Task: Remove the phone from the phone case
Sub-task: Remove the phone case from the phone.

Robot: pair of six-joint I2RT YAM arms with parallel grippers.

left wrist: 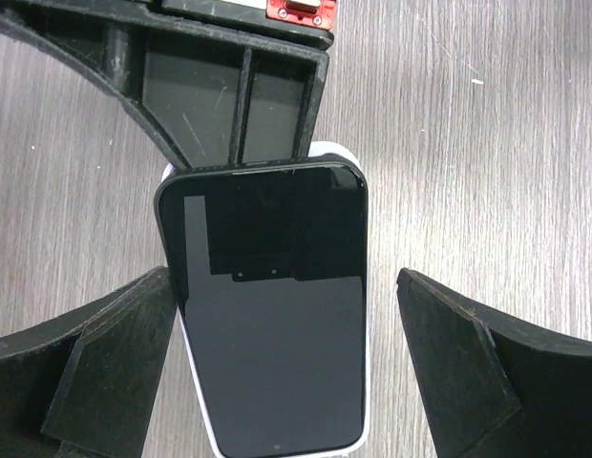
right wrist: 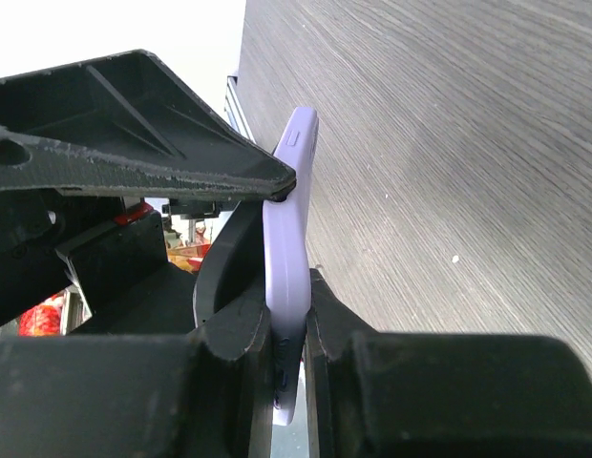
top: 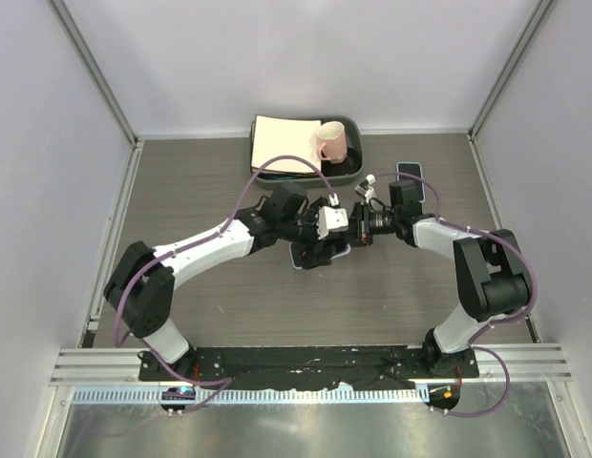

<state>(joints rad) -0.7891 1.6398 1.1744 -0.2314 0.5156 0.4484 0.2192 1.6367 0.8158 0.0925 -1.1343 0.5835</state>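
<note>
Right gripper: it is clenching on one end of the case, with one finger on the screen side and one on the back side.
Left gripper: it is standing released, with the jaws wide apart and grasping nothing.
Phone: it is sitting inside the case, lying between the left fingers with the screen facing the left wrist.
Gaps: one left finger seems to be touching a long edge of the phone, and the other is standing apart from the opposite edge.
Long axis: it is running crosswise to the way the left gripper's fingers point, toward the right gripper at the far end.
Height: the case is being held well above the table.
Nearer arm: both are at the phone, but only the right one is holding it.
Coming move, as I judge it: the left jaws are needing to close across the short width, so the phone must be staying centred between them.
</note>
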